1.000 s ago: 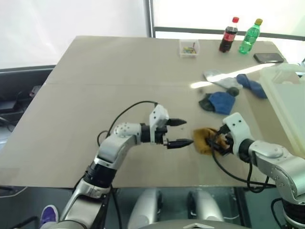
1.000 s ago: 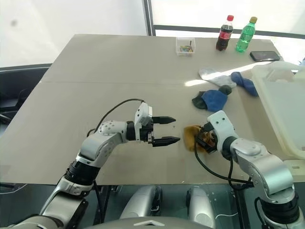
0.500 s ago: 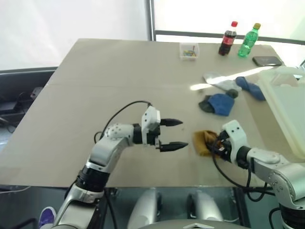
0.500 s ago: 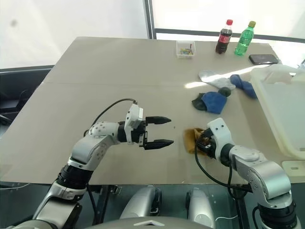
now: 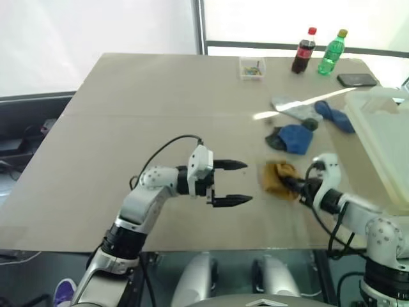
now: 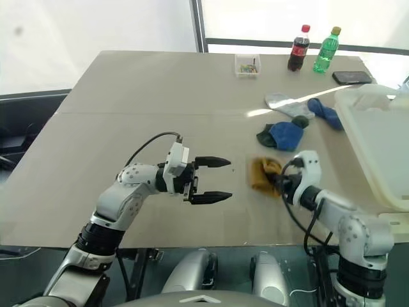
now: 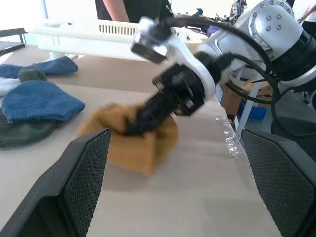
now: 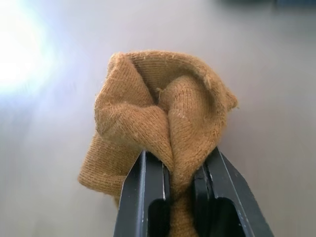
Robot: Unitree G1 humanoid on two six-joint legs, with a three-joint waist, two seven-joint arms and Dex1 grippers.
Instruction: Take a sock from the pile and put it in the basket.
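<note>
While pinched on a fold of the mustard sock [image 8: 163, 118], right end effector [image 8: 180, 185] sits near the worktop's [image 5: 147, 102] front edge, fingers pressed together with knit squeezed between them. Sock bunched into a crumpled lump, so no clean long axis or pointing direction readable; bulk of it spreads away from the fingertips toward the robot's left and lies on or just off the surface, can't tell which. Same sock at [image 5: 276, 178], just left of the right wrist.

Left end effector [image 5: 231, 183] held over the worktop with fingers wide apart, gripping nothing, aimed level toward the sock with a clear gap in between. Left wrist view looks straight at the sock [image 7: 131, 140] and at the right end effector [image 7: 148, 116] clamped on it.

Rest of the pile [image 5: 300, 125] lies further back and to the right: blue sock [image 5: 297, 137] folded over a dark grey-green one, second blue sock [image 5: 335, 115] lying diagonally, light grey sock [image 5: 287, 104] flat beside it. Mustard sock apart from these, nearer the robot.

Basket [image 5: 383, 137] at the right edge of the worktop, whitish, thick rim, well apart from the held sock.

Far end: small clear box [image 5: 252, 66], cola bottle [image 5: 303, 51], green bottle [image 5: 333, 52] both upright, dark phone [image 5: 356, 79] lying flat.
</note>
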